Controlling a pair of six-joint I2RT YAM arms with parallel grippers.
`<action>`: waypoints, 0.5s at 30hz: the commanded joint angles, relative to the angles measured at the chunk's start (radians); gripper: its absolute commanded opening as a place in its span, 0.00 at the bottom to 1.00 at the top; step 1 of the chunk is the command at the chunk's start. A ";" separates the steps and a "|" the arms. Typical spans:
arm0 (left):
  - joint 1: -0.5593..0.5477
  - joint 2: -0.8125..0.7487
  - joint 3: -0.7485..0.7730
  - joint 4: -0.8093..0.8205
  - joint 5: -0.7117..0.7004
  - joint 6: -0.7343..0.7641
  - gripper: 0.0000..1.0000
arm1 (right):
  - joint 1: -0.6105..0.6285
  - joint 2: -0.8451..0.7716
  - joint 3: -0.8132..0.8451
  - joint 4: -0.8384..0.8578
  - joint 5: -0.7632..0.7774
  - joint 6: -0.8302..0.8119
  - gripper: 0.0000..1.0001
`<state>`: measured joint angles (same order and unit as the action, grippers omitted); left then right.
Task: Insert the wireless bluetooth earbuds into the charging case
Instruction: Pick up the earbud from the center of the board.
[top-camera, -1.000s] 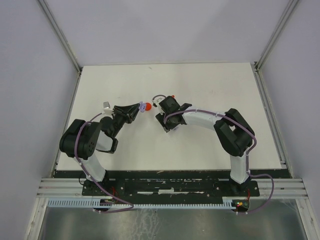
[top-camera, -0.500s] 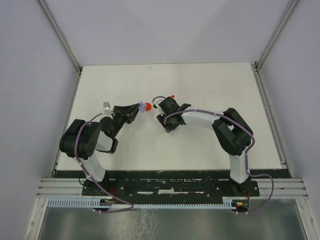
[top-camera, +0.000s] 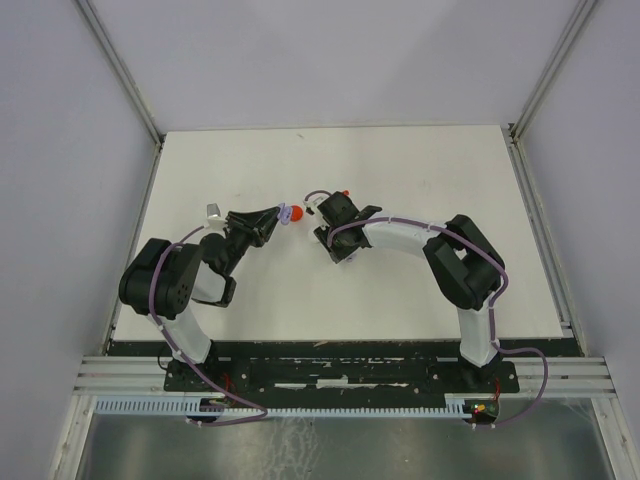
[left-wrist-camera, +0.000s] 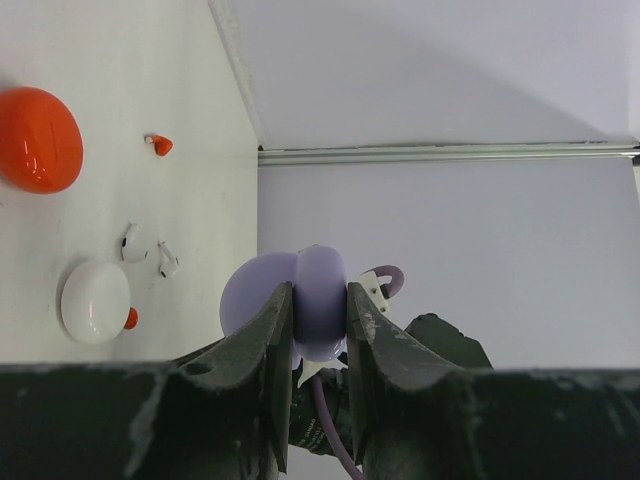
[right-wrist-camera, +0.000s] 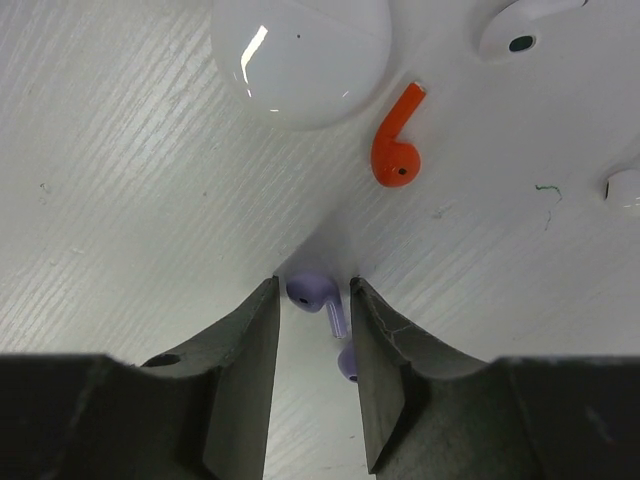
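The right gripper (right-wrist-camera: 313, 289) has its jaws narrowly spread, straddling a glossy lavender earbud (right-wrist-camera: 310, 293) on the white table (right-wrist-camera: 130, 200). Its bulb points away from the wrist and its stem runs back along the gap. Beyond lie a red earbud (right-wrist-camera: 395, 137), stem pointing away, and a white case (right-wrist-camera: 300, 55). The left gripper (left-wrist-camera: 318, 292) pinches the lavender charging case (left-wrist-camera: 255, 290).

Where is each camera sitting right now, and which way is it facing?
Top external: above and behind the bases, looking down on the table; left arm and right arm show whole.
Left wrist: looks along the left gripper, shut on the lavender case, across the table toward a wall.
Right wrist: looks down between the fingers of the right gripper, open around a lavender earbud.
Shared: both wrist views show the white case with a red earbud beside it.
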<state>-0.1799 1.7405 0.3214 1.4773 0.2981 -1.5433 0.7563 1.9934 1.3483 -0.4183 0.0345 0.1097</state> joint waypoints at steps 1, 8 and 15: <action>0.005 -0.005 0.001 0.085 0.018 -0.031 0.06 | -0.007 0.018 0.020 0.008 -0.007 -0.005 0.41; 0.005 -0.006 0.000 0.087 0.019 -0.032 0.06 | -0.011 0.015 0.012 0.010 -0.007 -0.003 0.38; 0.005 -0.003 0.001 0.087 0.020 -0.031 0.06 | -0.010 0.015 0.015 0.010 -0.010 -0.003 0.32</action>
<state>-0.1799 1.7405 0.3214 1.4948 0.2981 -1.5436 0.7506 1.9938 1.3483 -0.4156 0.0299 0.1085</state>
